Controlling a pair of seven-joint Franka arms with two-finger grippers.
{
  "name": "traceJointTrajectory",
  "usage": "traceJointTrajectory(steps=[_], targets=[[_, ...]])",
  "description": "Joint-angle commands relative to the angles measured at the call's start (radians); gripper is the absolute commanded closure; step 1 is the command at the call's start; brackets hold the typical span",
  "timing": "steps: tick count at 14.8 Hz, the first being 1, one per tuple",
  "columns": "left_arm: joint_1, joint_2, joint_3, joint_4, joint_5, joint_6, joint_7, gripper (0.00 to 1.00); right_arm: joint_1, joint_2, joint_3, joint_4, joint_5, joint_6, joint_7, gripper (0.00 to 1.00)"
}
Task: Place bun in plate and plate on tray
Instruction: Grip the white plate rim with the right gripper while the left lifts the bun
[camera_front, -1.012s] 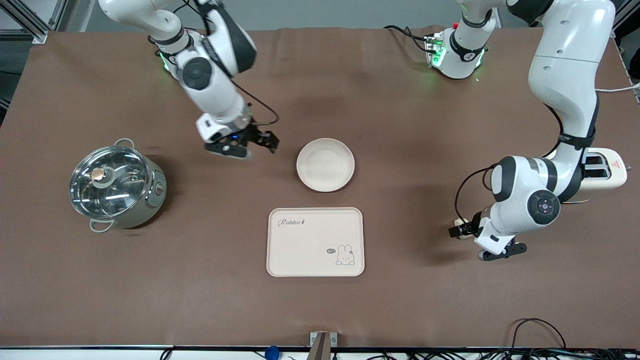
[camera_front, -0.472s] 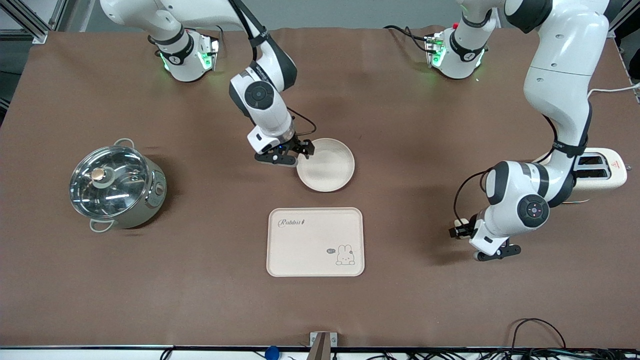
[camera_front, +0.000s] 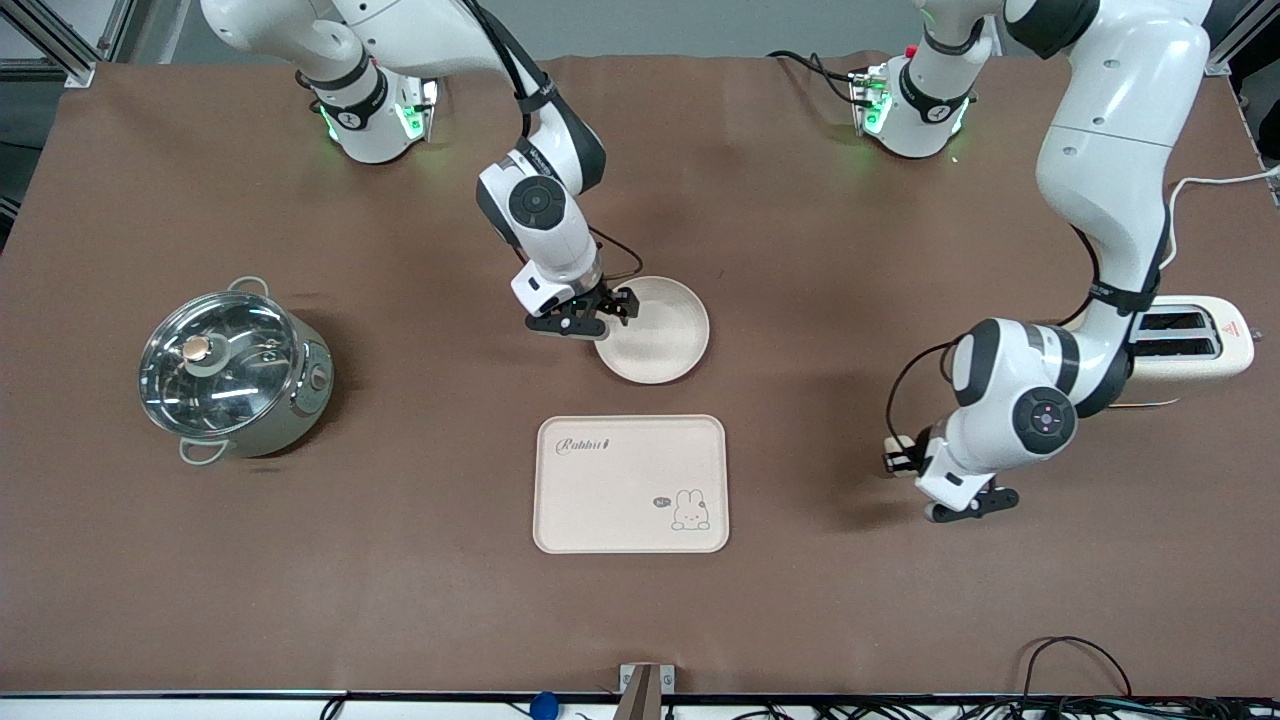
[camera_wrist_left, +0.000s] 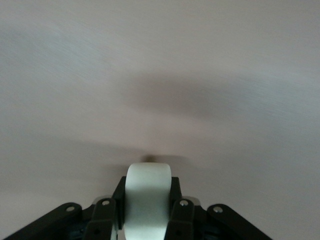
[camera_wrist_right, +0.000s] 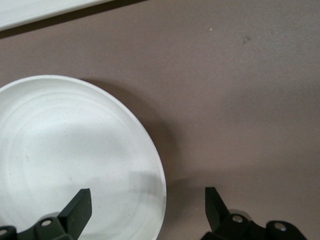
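Note:
The round cream plate (camera_front: 662, 335) lies on the brown table, farther from the front camera than the Rabbit tray (camera_front: 630, 485). My right gripper (camera_front: 610, 312) is open and low at the plate's rim on the right arm's side. In the right wrist view the gripper (camera_wrist_right: 145, 202) straddles the rim, one finger over the plate (camera_wrist_right: 65, 150) and one over the table. My left gripper (camera_front: 902, 456) is shut on the bun (camera_wrist_left: 147, 200) over bare table between the tray and the toaster. The left wrist view shows the gripper (camera_wrist_left: 147, 187) clamping the bun.
A steel pot with a glass lid (camera_front: 232, 372) stands toward the right arm's end. A cream toaster (camera_front: 1190, 350) stands toward the left arm's end, beside the left arm. The tray's edge shows in the right wrist view (camera_wrist_right: 40, 10).
My right gripper moved from the pot's side of the table to the plate's rim and came down. My left gripper drifted slightly toward the tray with the bun.

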Motion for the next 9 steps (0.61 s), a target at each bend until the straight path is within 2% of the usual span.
traceJointTrajectory(steps=[1,5,9], targets=[[-0.017,-0.066,-0.068,-0.006,0.018,-0.076,-0.122,0.64,0.028,0.025,-0.017,0.001,-0.005,0.034,-0.004,0.00],[-0.077,-0.094,-0.145,-0.006,0.021,-0.118,-0.329,0.64,0.028,0.026,-0.017,-0.003,-0.005,0.037,-0.004,0.00],[-0.210,-0.084,-0.151,0.003,0.013,-0.118,-0.551,0.64,0.028,0.026,-0.017,-0.005,-0.005,0.037,-0.004,0.00]])
